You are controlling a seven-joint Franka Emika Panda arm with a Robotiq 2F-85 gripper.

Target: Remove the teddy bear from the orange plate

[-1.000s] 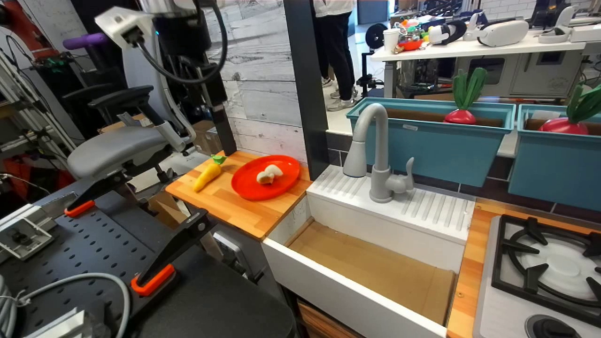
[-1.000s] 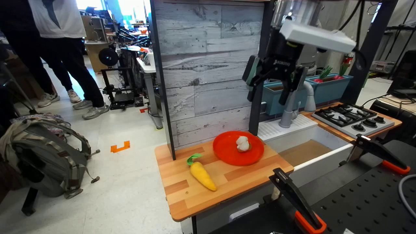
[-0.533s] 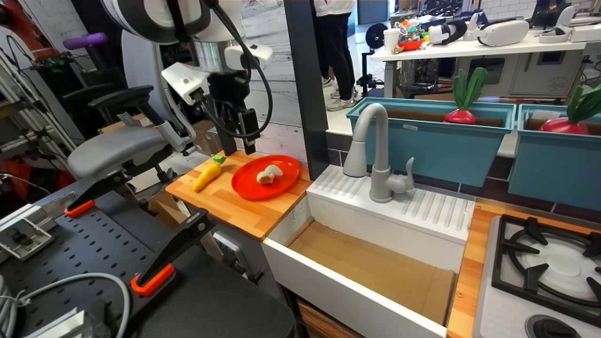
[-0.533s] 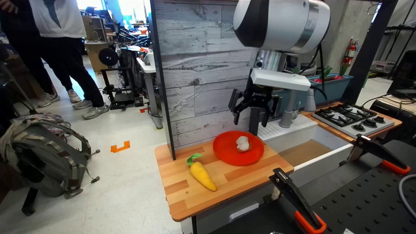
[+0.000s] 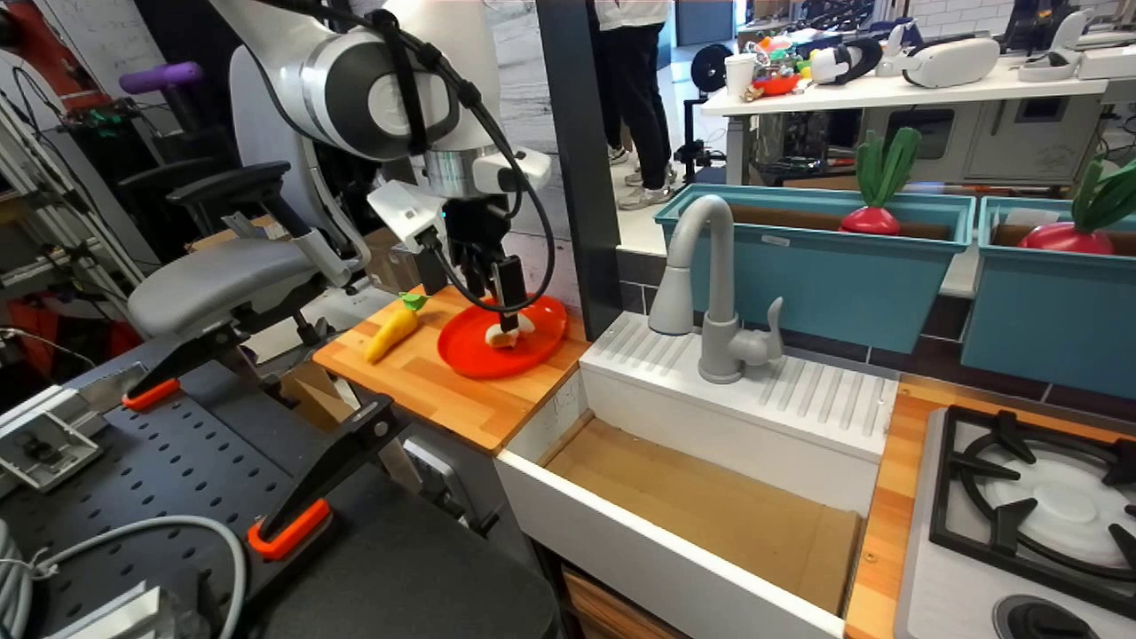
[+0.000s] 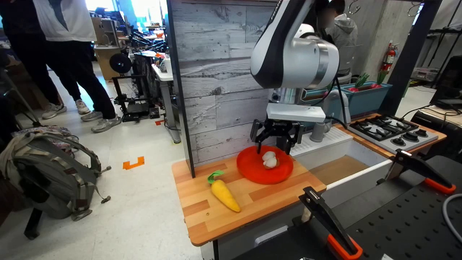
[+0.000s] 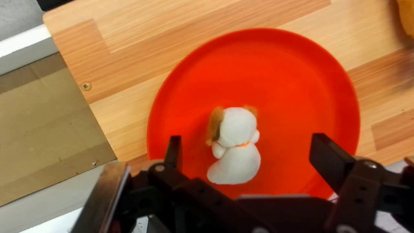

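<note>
The teddy bear (image 7: 237, 158), a small cream-white soft toy with brown ears and an orange collar, lies on the orange plate (image 7: 291, 84) in the wrist view. It also shows in both exterior views (image 5: 502, 339) (image 6: 270, 160), on the red-orange plate (image 5: 461, 342) (image 6: 252, 171). My gripper (image 7: 247, 142) is open, one finger to each side of the toy, touching neither side. The right finger is farther from the toy than the left. In both exterior views the gripper (image 6: 273, 151) (image 5: 493, 311) hangs just above the plate, pointing down, and partly covers the toy in one of them.
The plate stands on a wooden board (image 6: 252, 209) beside a yellow carrot toy (image 6: 224, 195) with green leaves. A grey wood-look wall (image 6: 231, 108) rises behind. A white sink (image 5: 657, 541) with a grey faucet (image 5: 719, 284) adjoins the board. A stove (image 5: 1047, 497) lies beyond.
My arm has come down and over the plate from higher up, and the gripper is now just above the toy. The gripper stays open. The toy, plate and carrot have not moved.
</note>
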